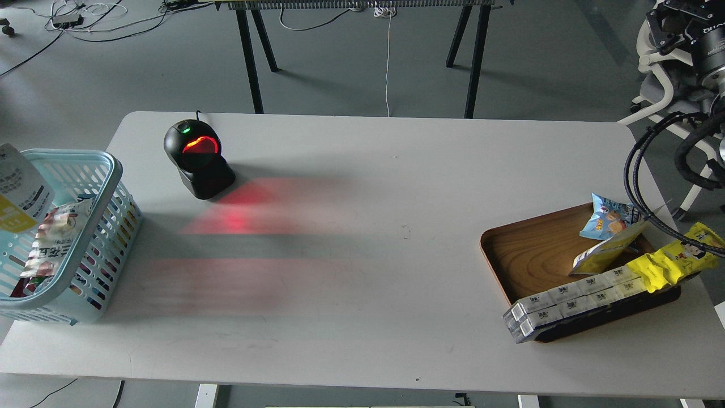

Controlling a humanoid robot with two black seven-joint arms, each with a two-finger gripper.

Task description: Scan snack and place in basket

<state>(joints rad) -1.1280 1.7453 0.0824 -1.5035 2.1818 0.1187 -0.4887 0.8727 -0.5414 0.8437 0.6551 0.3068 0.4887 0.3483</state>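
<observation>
The snack (18, 190), a yellow and white pouch with dark text, stands tilted in the far left part of the light blue basket (107, 170); the frame edge cuts it off. My left gripper is out of view. The dark end of my right arm (674, 25) shows at the top right corner, far from the table, and its fingers cannot be told apart.
A black scanner (198, 158) with a red window stands on the white table (368, 170) and casts red light. Another snack bag (51, 238) lies in the basket. A brown wooden tray (527, 249) at the right holds a blue bag (609, 218), a yellow pouch (603, 252), a long yellow wrapper (674, 260) and white boxes (566, 303).
</observation>
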